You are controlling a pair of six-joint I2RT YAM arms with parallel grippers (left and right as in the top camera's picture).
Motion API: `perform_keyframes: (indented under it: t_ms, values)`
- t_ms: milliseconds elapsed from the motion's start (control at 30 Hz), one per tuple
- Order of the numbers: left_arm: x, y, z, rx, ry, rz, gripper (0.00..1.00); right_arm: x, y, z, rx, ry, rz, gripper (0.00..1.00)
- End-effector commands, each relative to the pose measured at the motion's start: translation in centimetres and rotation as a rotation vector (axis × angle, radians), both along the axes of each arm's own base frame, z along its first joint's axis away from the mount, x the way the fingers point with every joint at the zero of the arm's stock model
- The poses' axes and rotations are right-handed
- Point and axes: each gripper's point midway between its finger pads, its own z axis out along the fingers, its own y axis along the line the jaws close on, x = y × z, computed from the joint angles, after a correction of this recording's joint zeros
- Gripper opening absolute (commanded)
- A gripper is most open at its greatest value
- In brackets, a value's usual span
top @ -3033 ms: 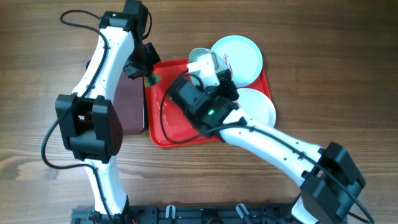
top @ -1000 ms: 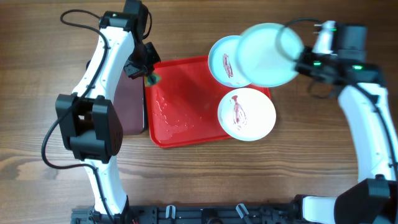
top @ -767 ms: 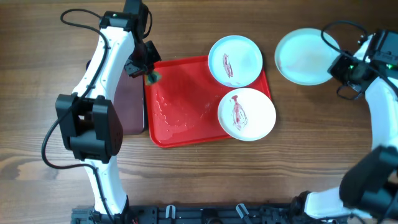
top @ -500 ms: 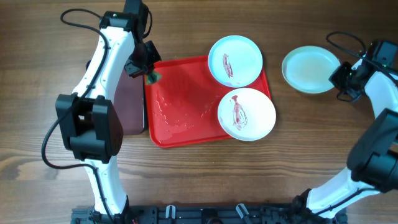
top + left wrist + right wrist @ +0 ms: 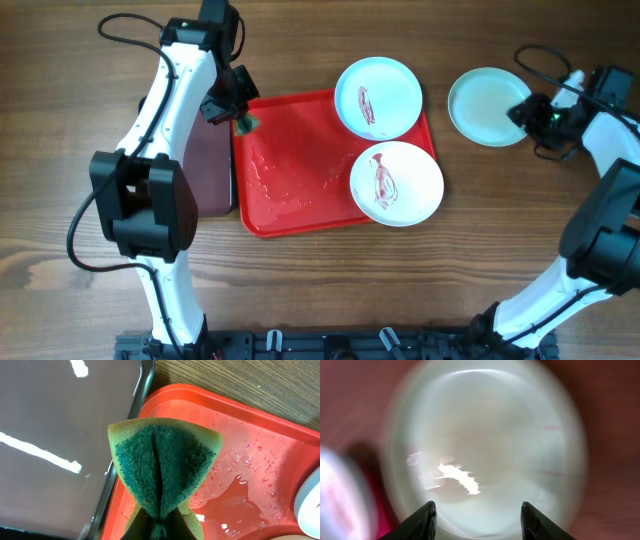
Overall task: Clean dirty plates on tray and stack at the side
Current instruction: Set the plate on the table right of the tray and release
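Overhead first: the red tray (image 5: 290,190) sits mid-counter (image 5: 80,300), looking wet in the middle. A smeared mint plate (image 5: 385,85) hangs over its 1 o'clock corner. A white plate (image 5: 405,195) with a reddish streak overlaps the tray's edge around 4 o'clock, and those two rims are just about touching. The third plate (image 5: 480,95), also mint and clean-looking, is off the tray altogether, on the wood out at 2 o'clock. The right claw (image 5: 522,112) is at that plate's 3 o'clock rim. The left claw (image 5: 238,118) is over the tray's 11 o'clock corner with a green sponge (image 5: 245,125) in it. A dark tray (image 5: 212,175) lies right beside the red one at 9 o'clock.

Left wrist: the left claw (image 5: 160,527) is pinched tight on the sponge (image 5: 165,470), which is folded in half, green scrubby side out with a yellowish edge. Behind it the red tray (image 5: 265,445) has droplets and a small puddle. The dark tray (image 5: 55,420) fills the 9 o'clock side, and a pale plate rim pokes in at 4 o'clock.

Right wrist: super blurry. The third plate (image 5: 485,445) fills most of the frame. The right claw (image 5: 482,520) has its fingers (image 5: 422,520) spread wide at 6 o'clock, gripping nothing. Can't tell if they touch the rim.
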Motion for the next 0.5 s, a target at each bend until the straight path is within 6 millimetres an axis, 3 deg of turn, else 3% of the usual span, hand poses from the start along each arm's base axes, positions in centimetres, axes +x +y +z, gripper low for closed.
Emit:
perform_keyframes:
  t_ms: [0, 100, 200, 333, 467]
  values:
    - [0.3, -0.5, 0.3, -0.011, -0.012, -0.025, 0.04, 1.9, 8.2, 5.6, -0.039, -0.213, 0.405, 0.54]
    - [0.3, -0.5, 0.3, -0.011, -0.012, -0.026, 0.04, 1.9, 9.6, 3.4, -0.19, -0.101, 0.405, 0.54]
    - [0.2, -0.5, 0.3, -0.011, -0.008, -0.026, 0.04, 2.0, 12.0, 3.4, -0.216, -0.111, 0.483, 0.53]
    - [0.3, -0.4, 0.3, -0.011, -0.009, -0.026, 0.04, 0.7, 15.0, 1.6, -0.243, -0.089, 0.642, 0.48]
    - [0.3, -0.4, 0.3, -0.01, -0.008, -0.025, 0.04, 0.3, 15.9, -0.5, -0.23, -0.051, 0.687, 0.43]
